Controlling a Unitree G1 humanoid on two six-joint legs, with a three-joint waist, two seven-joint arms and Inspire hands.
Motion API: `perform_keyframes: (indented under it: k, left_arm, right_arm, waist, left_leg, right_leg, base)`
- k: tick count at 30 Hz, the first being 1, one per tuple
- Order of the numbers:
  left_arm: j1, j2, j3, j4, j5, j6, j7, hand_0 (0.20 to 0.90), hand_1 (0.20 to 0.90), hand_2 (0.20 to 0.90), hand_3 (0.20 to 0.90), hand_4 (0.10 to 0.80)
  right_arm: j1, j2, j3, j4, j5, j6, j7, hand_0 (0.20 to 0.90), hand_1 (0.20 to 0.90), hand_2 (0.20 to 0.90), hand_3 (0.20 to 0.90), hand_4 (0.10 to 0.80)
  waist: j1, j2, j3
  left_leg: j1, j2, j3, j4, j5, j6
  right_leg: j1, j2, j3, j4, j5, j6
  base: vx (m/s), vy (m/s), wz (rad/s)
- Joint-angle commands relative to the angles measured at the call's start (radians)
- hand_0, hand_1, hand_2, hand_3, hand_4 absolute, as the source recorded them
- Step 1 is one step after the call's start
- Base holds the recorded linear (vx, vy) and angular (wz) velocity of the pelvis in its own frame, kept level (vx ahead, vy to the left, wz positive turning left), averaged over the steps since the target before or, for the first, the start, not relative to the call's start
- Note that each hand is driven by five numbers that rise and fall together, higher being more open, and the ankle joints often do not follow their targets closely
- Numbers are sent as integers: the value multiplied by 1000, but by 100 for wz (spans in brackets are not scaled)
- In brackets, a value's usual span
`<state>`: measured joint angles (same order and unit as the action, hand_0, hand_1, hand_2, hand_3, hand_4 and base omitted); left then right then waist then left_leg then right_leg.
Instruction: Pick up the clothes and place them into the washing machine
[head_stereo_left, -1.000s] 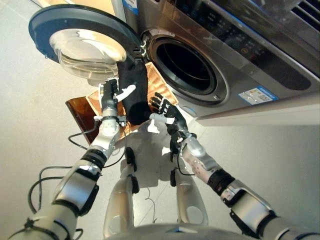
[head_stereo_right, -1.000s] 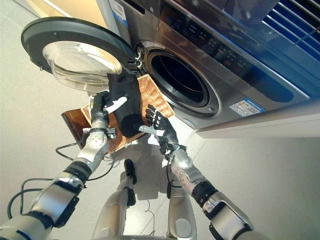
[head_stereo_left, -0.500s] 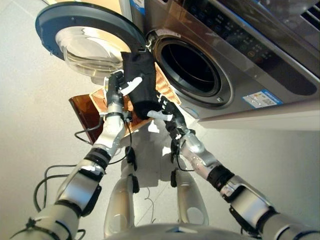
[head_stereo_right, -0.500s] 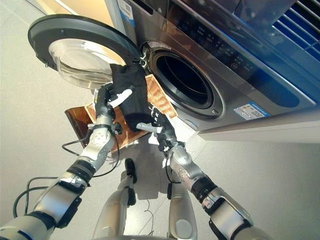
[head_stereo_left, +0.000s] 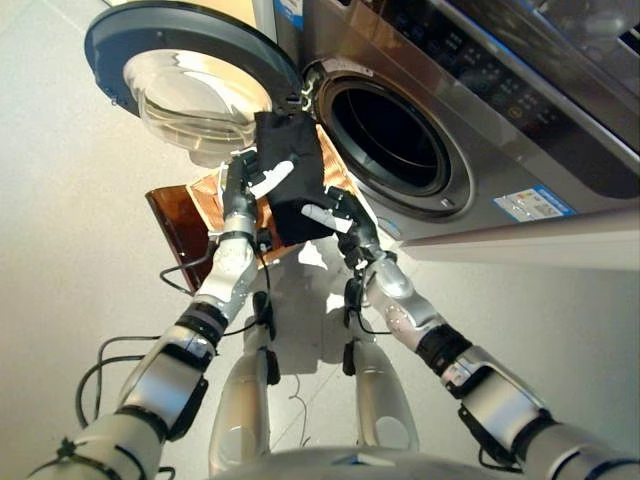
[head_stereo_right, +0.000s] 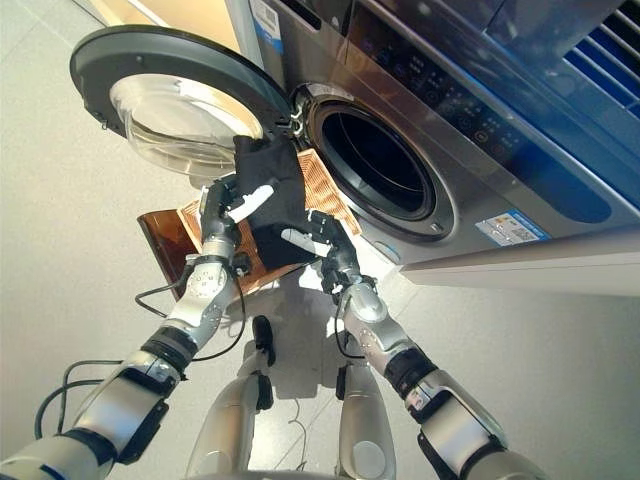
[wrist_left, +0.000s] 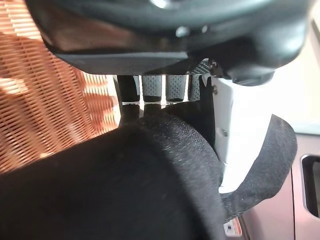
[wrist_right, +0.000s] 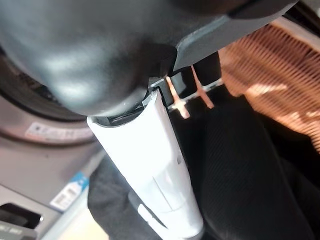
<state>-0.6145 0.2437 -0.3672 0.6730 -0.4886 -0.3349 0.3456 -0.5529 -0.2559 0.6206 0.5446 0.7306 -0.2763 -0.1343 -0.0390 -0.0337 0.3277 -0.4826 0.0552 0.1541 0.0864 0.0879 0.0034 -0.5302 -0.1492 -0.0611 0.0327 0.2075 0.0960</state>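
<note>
While the door (head_stereo_left: 190, 75) stands open, basket (head_stereo_left: 185, 222) sits below — unblocked.

A: Arm pose?
B: Both arms are raised and stretched forward, wrists brought close together. The left hand (head_stereo_left: 243, 186) is held upright, fingers (wrist_left: 152, 89) curled, white-covered thumb pressed across.

A: Right side?
B: The right hand (head_stereo_left: 345, 212) is angled inward from the right, fingers bent, thumb (wrist_right: 160, 170) extended along the grip.
</note>
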Motion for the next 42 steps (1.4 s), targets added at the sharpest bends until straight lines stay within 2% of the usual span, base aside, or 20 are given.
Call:
perform_keyframes:
  k: [1,2,13,20,26,33,38,40,42]
  left_arm:
    - [-41,30,28,-106,-8,-115,4,450,450,450,450,478]
    - [-40,31,28,-106,-11,-113,-1,900,900,900,900,800]
    - [-16,49,67,-84,-55,-108,-25,900,900,900,900,800]
    - [99,118,193,-89,-123,-129,-59,900,900,900,900,800]
    - [202,144,253,-80,-117,-128,-82,900,900,900,900,800]
    - [286,128,297,-44,-81,-124,-64,900,900,900,900,800]
    - [387,120,313,62,20,-97,-13,900,900,900,900,800]
    - [418,114,296,114,73,-75,9,900,900,900,900,800]
    - [436,109,303,118,73,-77,19,900,900,900,900,800]
  right_arm:
    - [-19,52,12,-70,-35,-60,38,200,200,200,200,300]
    - [-18,51,12,-70,-35,-60,39,200,200,200,200,300]
    - [1,49,-2,-59,-40,-57,39,200,200,200,200,300]
    - [7,29,-61,-25,-79,-57,15,200,200,200,200,300]
    - [14,9,-115,-23,-83,-62,6,200,200,200,200,300]
    - [18,-2,-175,-16,-126,-75,-33,200,200,200,200,300]
    - [-8,6,-250,22,-203,-95,-134,200,200,200,200,300]
    - [-42,4,-278,55,-229,-97,-181,200,200,200,200,300]
    - [-56,4,-296,62,-224,-106,-202,200,200,200,200,300]
  waist:
    - [6,33,-87]
    - [6,33,-87]
    - [8,43,-93]
    - [24,64,-92]
    - [41,88,-92]
    - [54,107,-92]
    - [72,134,-77]
    - [82,150,-61]
    - [85,155,-55]
  left_leg:
    - [-94,31,-39,70,-8,-94]
    - [-94,31,-39,70,-8,-94]
    - [-97,31,-39,71,-7,-94]
    - [-93,28,-34,67,-3,-96]
    - [-90,23,-32,63,0,-96]
    - [-91,19,-31,63,0,-94]
    - [-94,14,-25,63,0,-90]
    - [-104,13,-20,68,1,-88]
    - [-114,14,-21,76,0,-87]
  right_leg:
    - [6,7,5,52,-78,18]
    - [6,7,5,52,-79,18]
    - [-1,8,6,59,-81,16]
    - [-3,6,5,65,-85,16]
    - [-5,1,6,69,-87,17]
    - [-6,-1,5,74,-92,16]
    - [-19,-5,10,87,-95,18]
    - [-45,-6,11,113,-102,19]
    - [-59,-6,10,131,-108,18]
  base:
    - [0,0,0]
    - [0,0,0]
    - [0,0,0]
    - [0,0,0]
    - [0,0,0]
    - [-2,-1,2]
    - [-5,12,1]
    - [-13,17,0]
    - [-25,6,-5]
